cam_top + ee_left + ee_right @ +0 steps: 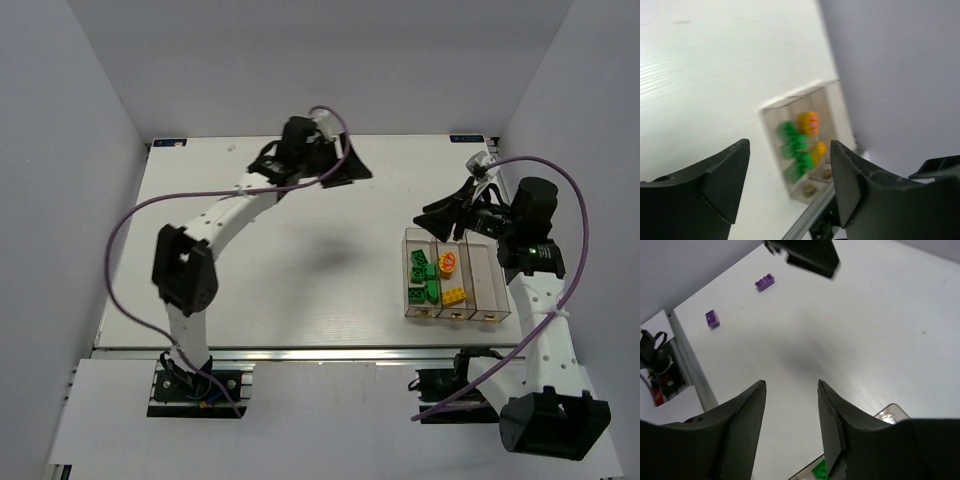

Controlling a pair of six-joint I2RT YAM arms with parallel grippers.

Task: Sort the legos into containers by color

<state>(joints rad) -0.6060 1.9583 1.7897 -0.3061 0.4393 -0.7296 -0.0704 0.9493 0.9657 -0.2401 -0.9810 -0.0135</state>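
Only the right wrist view shows the two purple legos (764, 282), lying apart on the white surface (880, 315). The top view shows the containers (487, 280), with green legos (422, 277) in the leftmost bin and yellow and orange legos (453, 296) in the middle one. The left claw (789, 150) and right claw (790, 385) both gape wide, holding nothing.

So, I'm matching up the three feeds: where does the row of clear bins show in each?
Top external: the bins sit right of centre.
Left wrist: the bins are mid-frame and blurred.
Right wrist: only a corner of the bins shows, at the bottom, right of centre.
Shared landmark: the green legos inside, visible in all three.
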